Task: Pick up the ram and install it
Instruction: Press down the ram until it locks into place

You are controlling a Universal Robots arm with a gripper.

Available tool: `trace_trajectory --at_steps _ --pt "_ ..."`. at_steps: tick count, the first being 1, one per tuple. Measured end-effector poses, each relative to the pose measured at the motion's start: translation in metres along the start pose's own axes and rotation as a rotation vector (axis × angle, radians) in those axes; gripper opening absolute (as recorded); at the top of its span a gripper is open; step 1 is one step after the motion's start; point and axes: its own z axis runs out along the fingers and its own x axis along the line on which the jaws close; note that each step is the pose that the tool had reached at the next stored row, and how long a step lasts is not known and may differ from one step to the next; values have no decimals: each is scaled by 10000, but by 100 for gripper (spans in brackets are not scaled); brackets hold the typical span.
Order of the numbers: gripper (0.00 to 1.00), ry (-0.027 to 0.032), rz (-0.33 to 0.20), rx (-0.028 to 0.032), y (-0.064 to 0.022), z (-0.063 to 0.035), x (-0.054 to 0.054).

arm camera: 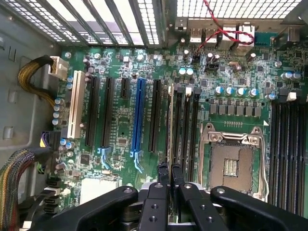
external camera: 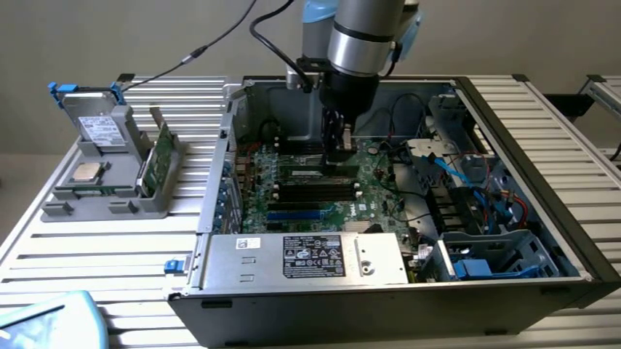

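I see my 1 arm reaching straight down, wrist vertical, gripper pointing downward with its 2 fingers nearly closed together.

Even, soft light falls on my bench from overhead; shadows are faint; the far wall of the open computer case sits dim; in my wrist view the vent grille glares white, and my gripper is dark but sharp.

Exterior high, wrist close above motherboard
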Motion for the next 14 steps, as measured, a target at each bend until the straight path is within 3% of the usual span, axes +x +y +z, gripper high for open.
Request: trace_trajectory --at_steps 5,14 --pt "14 8 11 116 -4 72 -9" --pt "14 43 -25 133 19 220 -26"
